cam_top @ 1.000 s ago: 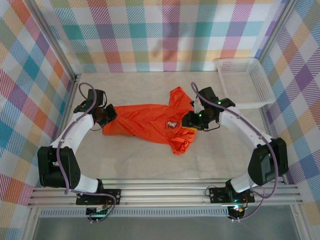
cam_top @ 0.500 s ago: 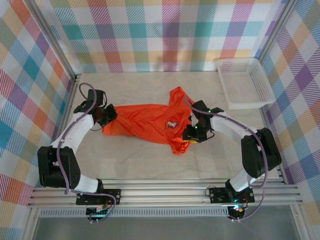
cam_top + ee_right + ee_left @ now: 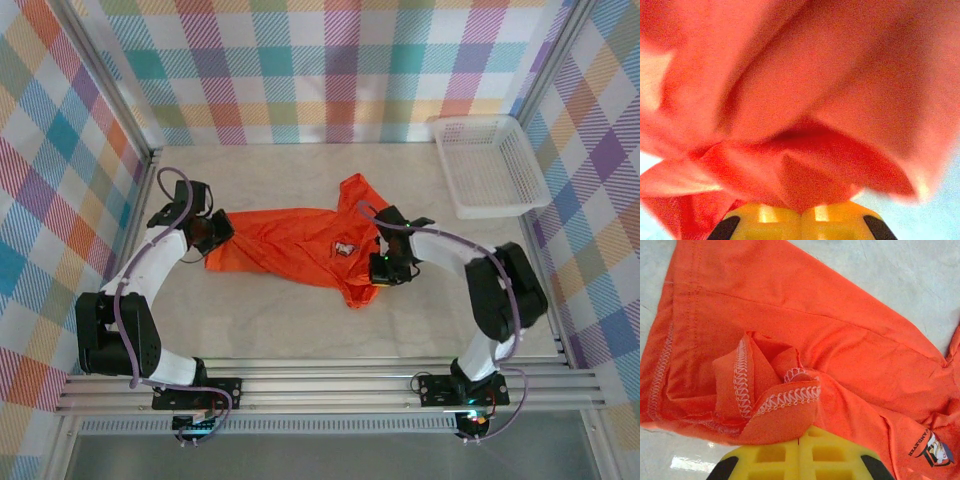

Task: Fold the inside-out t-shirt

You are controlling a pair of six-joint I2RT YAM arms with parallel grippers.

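starting from the near edge, both arms reach inward from their bases and meet the inside-out t-shirt (image 3: pixel 290 245) at its two ends. this reads as a two-handed hold meant to lift or stretch the cloth before a fold. the shirt lies crumpled across the middle of the surface (image 3: pixel 300 330), its long axis running left to right, roughly midway between the near and far edges.

the right pincer (image 3: pixel 386 268) sits at the shirt's right end, beside the nearer sleeve. in its wrist view the yellow pads press together with orange fabric gathered right at them, so i judge it clamped on the shirt (the cloth is too close and blurred to say which seam).

the left pincer (image 3: pixel 207 233) is at the shirt's left end, toward the left edge of the surface. its pads are together on a folded-over bit of hem with white overlock stitching showing, a sign the garment is wrong side out.

the chest print (image 3: pixel 345 248) lies between the two grips, nearer the right one. with both ends pinched, drawing them apart would likely flatten the wrinkles.

farthest off, the white basket (image 3: pixel 497 209) sits in the far right corner, well apart from the shirt and out of the arms' way.
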